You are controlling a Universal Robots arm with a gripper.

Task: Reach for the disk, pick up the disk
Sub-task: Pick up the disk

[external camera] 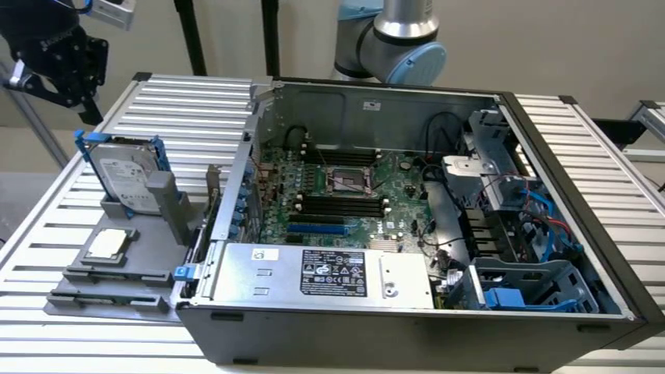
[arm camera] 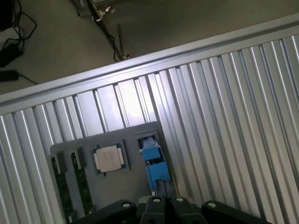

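The disk stands on edge in a slot at the back corner of the grey tray. The tray lies near the table's edge at the exterior view's left, just beside the open computer case. Bare ribbed table lies behind it. The claw hangs above, pinched shut and gripping nothing. In the wrist view it covers part of the disk's blue frame.
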